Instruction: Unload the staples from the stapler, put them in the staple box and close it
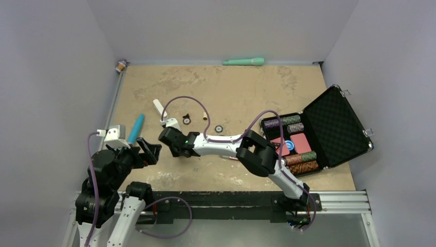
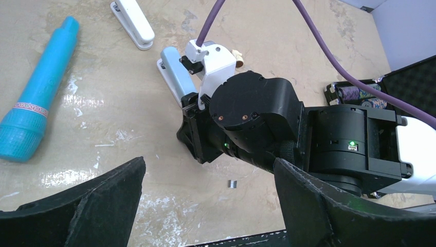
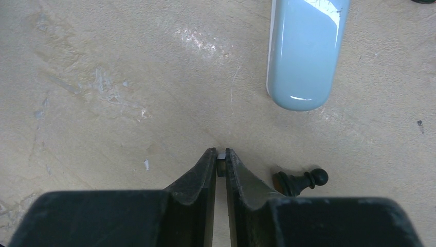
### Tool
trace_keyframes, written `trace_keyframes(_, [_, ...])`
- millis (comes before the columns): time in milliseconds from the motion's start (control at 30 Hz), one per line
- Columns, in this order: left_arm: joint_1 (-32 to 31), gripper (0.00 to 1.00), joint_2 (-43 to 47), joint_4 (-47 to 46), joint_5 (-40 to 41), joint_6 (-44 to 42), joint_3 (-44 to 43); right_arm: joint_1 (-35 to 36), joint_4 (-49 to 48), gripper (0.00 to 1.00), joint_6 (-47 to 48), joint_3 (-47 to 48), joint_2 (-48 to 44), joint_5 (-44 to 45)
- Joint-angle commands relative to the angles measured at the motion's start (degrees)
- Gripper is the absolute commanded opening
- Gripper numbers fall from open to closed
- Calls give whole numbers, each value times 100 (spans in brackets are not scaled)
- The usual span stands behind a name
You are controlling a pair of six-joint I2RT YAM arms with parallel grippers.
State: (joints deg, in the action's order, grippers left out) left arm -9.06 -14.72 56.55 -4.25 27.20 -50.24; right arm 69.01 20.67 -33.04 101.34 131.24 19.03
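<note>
While the right gripper (image 3: 221, 156) sits low over the table (image 1: 247, 87), just on the near side of the stapler (image 1: 160, 108), its jaws stand almost together. They pinch a tiny pale-grey bit at the very tips, which I read as the staples (image 3: 221, 154). The stapler lies closed on the table. A separate white stapler (image 2: 132, 23) is on the far side and the light blue one (image 2: 174, 77) nearer, the two roughly in line. The blue stapler's rounded end is just ahead of the right fingertips.

My left gripper (image 2: 208, 206) hovers near and to the left of the stapler, jaws spread wide, its fingers (image 2: 103, 206) framing the right wrist. A loose grey fleck (image 2: 232, 183) lies on the table nearer than the stapler. A bright blue marker (image 1: 136, 128) lies just left of the stapler. A small black pawn-shaped piece (image 3: 301, 181) lies nearer than the blue stapler, beside the right fingers. Well right of the stapler stands an open black case (image 1: 334, 118) with stacked chips, and a teal pen (image 1: 244, 62) lies far beyond.
</note>
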Motion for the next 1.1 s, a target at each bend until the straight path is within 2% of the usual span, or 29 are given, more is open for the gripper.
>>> trace_keyframes(0, [36, 98, -40, -219, -41, -119, 23, 37, 123, 14, -62, 177, 31, 175])
trace_keyframes(633, [34, 97, -77, -222, -41, -119, 12, 128, 162, 11, -110, -69, -703, 178])
trace_keyframes(1067, [36, 97, -70, -215, -32, -119, 14, 168, 182, 10, -356, -847, -1557, 368])
